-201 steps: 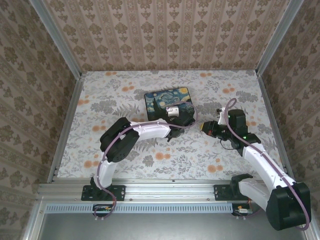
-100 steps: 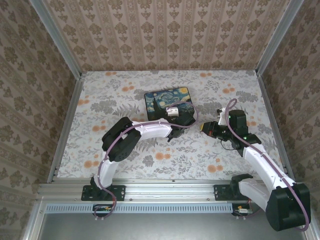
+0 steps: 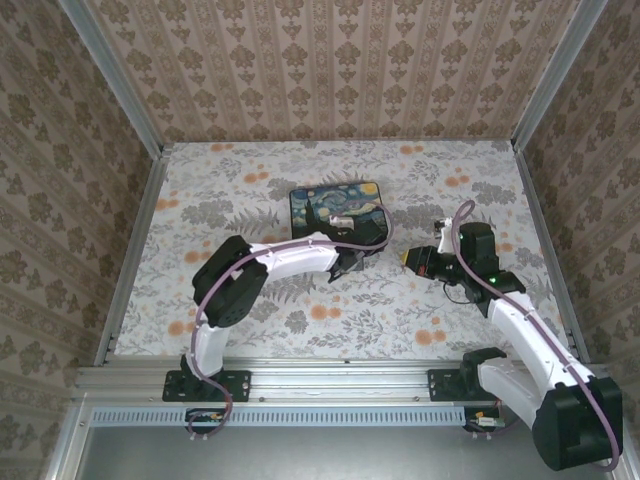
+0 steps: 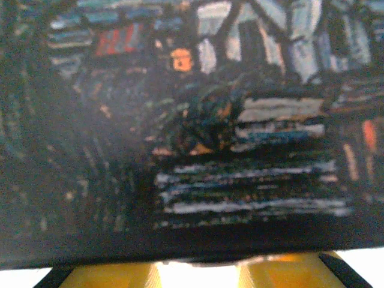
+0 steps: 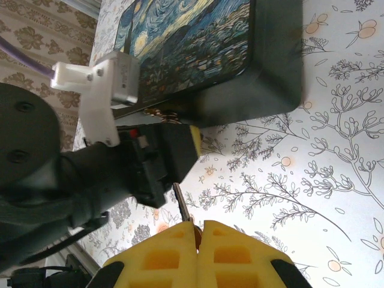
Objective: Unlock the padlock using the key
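Observation:
My right gripper (image 5: pixel 197 231) is shut on the key (image 5: pixel 180 203), a thin dark blade sticking out past the yellow fingertips toward the left gripper. From above, the right gripper (image 3: pixel 408 257) sits just right of the left gripper (image 3: pixel 362 247), which is at the middle of the near side of the black box with the painted lid (image 3: pixel 335 204). In the left wrist view its yellow fingers (image 4: pixel 108 277) stand apart, tips hidden under the box's edge (image 4: pixel 198 249). A small brownish piece (image 5: pixel 159 112) shows at that edge; I cannot tell whether it is the padlock.
Patterned walls close in the flowered floor (image 3: pixel 250 170) on three sides, with metal rails at the corners. The right arm's purple cable (image 3: pixel 458 215) loops above its wrist. Open floor (image 5: pixel 312 180) lies right of the key, below the box.
The left arm's elbow has swung left and nearer while its gripper stays at the middle of the box's near side. The right gripper with the key has barely shifted.

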Tool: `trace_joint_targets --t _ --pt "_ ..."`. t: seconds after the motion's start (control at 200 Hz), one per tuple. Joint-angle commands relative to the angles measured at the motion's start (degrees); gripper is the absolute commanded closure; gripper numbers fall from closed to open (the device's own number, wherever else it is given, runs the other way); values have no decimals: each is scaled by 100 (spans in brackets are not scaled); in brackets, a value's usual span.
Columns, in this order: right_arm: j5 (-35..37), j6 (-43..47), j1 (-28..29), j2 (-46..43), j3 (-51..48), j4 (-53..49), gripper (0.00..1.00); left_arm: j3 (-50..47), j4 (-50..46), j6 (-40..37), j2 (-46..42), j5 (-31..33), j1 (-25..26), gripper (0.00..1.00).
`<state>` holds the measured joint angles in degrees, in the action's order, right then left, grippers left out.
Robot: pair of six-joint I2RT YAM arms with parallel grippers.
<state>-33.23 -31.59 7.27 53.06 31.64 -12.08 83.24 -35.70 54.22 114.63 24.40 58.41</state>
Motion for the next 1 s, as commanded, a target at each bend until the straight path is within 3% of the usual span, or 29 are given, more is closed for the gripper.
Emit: trace_joint_targets --t 0.0,0.405,0.735,0.845,0.99 --pt "9 184 -41 -182 123 -298 100 526 -987 -210 -578 -496 -37 76" --pt "-229 491 -40 -598 858 -1258 100 2064 -3359 -184 -647 -2029 -200 79" --pt "-216 429 -32 -1021 1050 -1804 100 3685 -4899 2 -178 -2655 -464 80" --pt "-304 382 -32 -1104 1148 -1833 100 3790 -5051 237 -93 -3268 -581 80" --pt "-350 370 -32 -1150 1187 -1830 100 4006 -5183 210 111 -3369 -647 81"
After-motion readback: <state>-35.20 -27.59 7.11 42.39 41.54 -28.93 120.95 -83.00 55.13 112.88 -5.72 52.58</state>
